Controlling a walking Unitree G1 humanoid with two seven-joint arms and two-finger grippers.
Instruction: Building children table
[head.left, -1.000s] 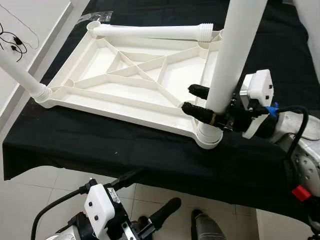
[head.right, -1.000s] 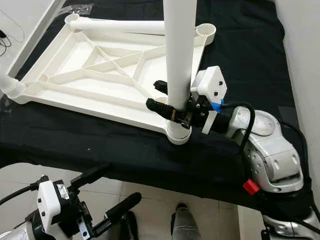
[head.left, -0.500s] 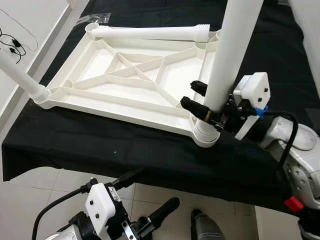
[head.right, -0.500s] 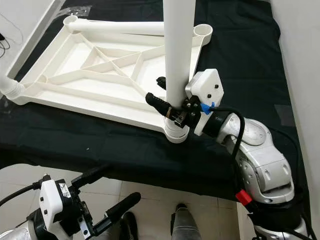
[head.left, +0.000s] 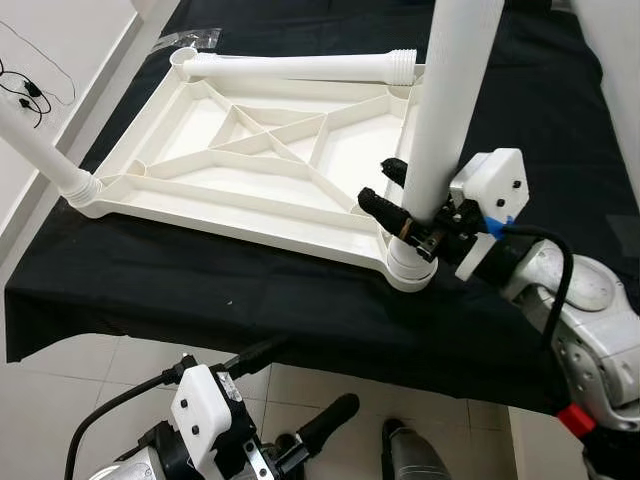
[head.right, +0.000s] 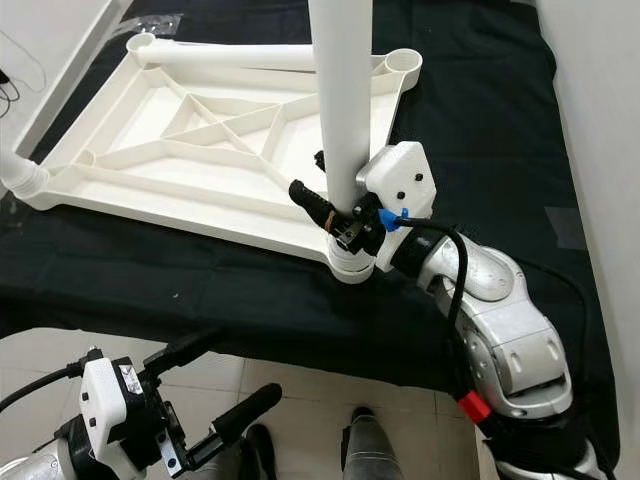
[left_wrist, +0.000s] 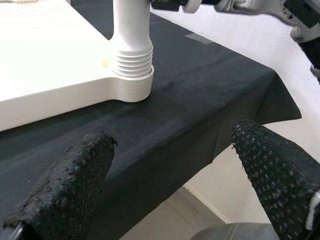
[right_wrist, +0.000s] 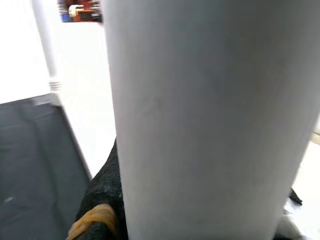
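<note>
The head views are evenly and brightly lit and sharp, the white tabletop (head.left: 270, 150) stands out clearly against the black cloth (head.left: 300, 300), and the leg (right_wrist: 210, 120) is blurred in the right wrist view.

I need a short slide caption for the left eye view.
Right tool grips an upright white leg standing in a corner socket of the upturned tabletop.

I seem to be in a plain home room: pale tiled floor (head.left: 90, 370) below my jaws, black-draped table (head.left: 300, 300) under them, white wall (head.left: 60, 60) beyond.
</note>
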